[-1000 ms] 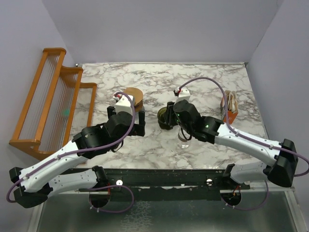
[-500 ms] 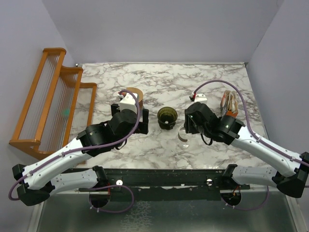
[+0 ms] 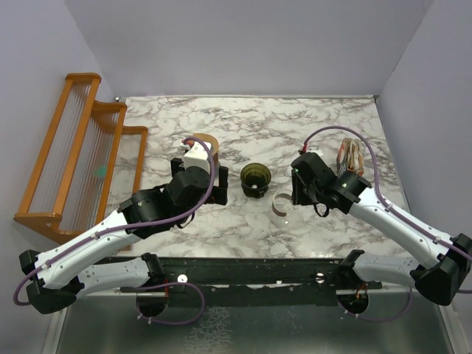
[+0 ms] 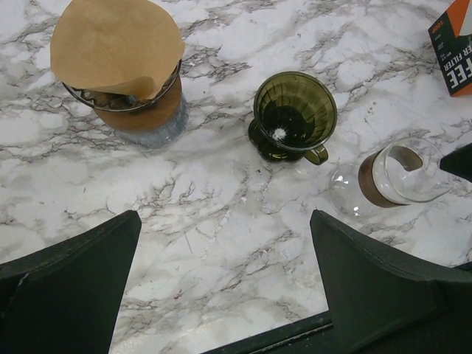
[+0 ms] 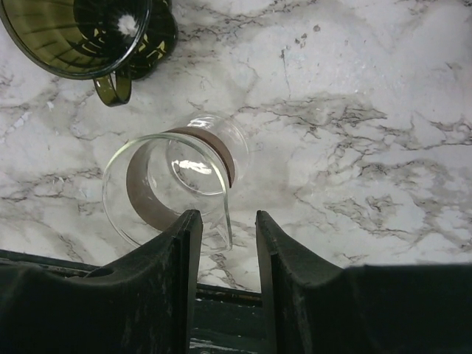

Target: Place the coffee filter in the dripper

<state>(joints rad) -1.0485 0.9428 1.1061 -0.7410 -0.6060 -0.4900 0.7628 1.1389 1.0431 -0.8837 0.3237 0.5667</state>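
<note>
Marble tabletop (image 4: 221,192), lilac walls (image 3: 243,44): dripper (image 4: 295,99) uncovered, empty.
Right gripper (image 5: 226,221) now drawn rightward off it, jaws narrowly apart at the glass cup (image 5: 173,188) rim, grip impossible to tell; left gripper (image 4: 225,217) spread wide, empty. Pale coffee filters visible in the orange box (image 3: 350,166) by the right edge. Open marble around dripper, mid-table.
</note>
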